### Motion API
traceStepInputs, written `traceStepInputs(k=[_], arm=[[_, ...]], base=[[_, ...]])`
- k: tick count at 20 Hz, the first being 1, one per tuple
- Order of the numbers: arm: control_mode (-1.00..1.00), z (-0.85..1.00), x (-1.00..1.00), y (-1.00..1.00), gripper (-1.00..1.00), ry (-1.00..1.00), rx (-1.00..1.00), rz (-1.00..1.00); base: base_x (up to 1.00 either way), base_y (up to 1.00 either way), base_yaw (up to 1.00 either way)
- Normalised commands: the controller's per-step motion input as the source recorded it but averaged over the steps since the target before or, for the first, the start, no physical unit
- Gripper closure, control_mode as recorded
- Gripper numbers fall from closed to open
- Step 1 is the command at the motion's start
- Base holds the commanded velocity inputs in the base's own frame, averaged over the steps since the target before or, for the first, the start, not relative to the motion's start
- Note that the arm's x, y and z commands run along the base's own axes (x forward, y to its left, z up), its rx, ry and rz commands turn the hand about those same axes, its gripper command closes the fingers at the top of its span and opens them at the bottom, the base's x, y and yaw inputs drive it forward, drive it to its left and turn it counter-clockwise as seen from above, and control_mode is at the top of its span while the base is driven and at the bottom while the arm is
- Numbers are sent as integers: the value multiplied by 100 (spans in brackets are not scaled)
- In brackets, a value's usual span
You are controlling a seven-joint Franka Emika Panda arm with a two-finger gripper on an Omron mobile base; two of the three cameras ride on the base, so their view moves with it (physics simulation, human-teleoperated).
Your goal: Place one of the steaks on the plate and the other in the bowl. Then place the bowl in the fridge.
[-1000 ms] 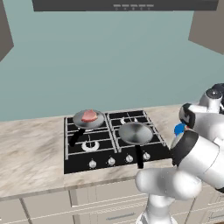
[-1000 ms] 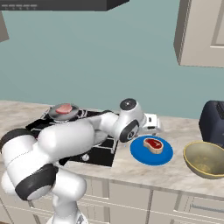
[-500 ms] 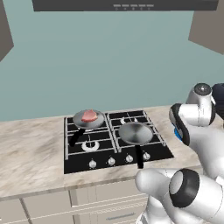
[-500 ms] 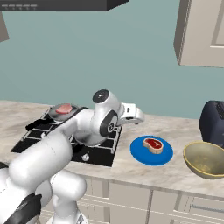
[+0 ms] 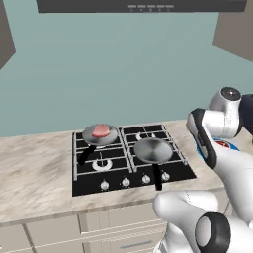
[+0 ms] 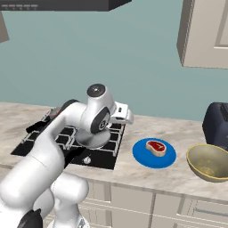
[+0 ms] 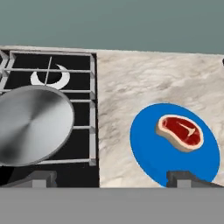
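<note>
The deeper red steak (image 7: 180, 131) with its whitish rim lies on the blue plate (image 7: 148, 151), also seen on the counter as steak (image 6: 156, 147) and plate (image 6: 141, 156). The pale pink steak (image 5: 101, 131) rests in the back-left frying pan (image 5: 88, 136) on the stove. To the right of the plate sits the olive bowl (image 6: 209, 161), with nothing in it. My gripper (image 7: 113, 180) hangs open and holds nothing, above the counter strip between stove and plate; its hand (image 6: 121, 114) is over the stove's right edge. The fridge is out of view.
An empty grey frying pan (image 7: 30, 124) sits on the front-right burner of the black stove (image 5: 128, 168), its handle pointing toward the counter's front edge. A dark toaster (image 6: 217, 124) stands behind the bowl. Wall cabinets hang at the upper right.
The arm has swung left, from beside the plate to over the stove's right edge. The jaws stayed open; the red steak stayed on the plate.
</note>
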Motion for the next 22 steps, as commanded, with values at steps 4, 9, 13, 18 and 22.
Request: traceStepInputs(k=[4, 9, 13, 18, 22], arm=[[-100, 0, -11, 95, -100, 0, 11, 11], [-100, 0, -1, 99, -100, 1, 4, 14], [-100, 0, 0, 98, -100, 2, 0, 21], [-100, 0, 8, 93, -100, 3, -3, 20], [-100, 0, 30, 95, -100, 4, -9, 16]], base=[[0, 0, 0], [0, 0, 0], [0, 0, 0], [0, 0, 0], [0, 0, 0]])
